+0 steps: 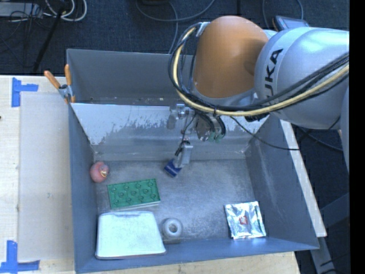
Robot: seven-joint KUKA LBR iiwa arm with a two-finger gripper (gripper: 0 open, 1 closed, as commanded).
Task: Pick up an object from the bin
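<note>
- We see the gripper reaching down near the back wall of the bin, its fingers drawn close into one narrow stem.
- A small blue block sits right at the fingertips, pinched between them as far as we can make out; nothing else is in their hold.
- We cannot tell whether the block rests on the floor or has just cleared it.
- Everything else lies well apart from the fingers: a pink ball far off to the view's left, and a green studded plate nearer the front and to that same side.
- Further toward the front from the fingers lie a white pad and a grey ring. A silver foil packet sits off toward the front corner on the view's right.
- We judge the grasp itself to be the step in hand, with the lift still to come.
- The next move calls for a straight rise, keeping the pinch firm, since so small a block caught only at the tips could slip or twist free.
</note>
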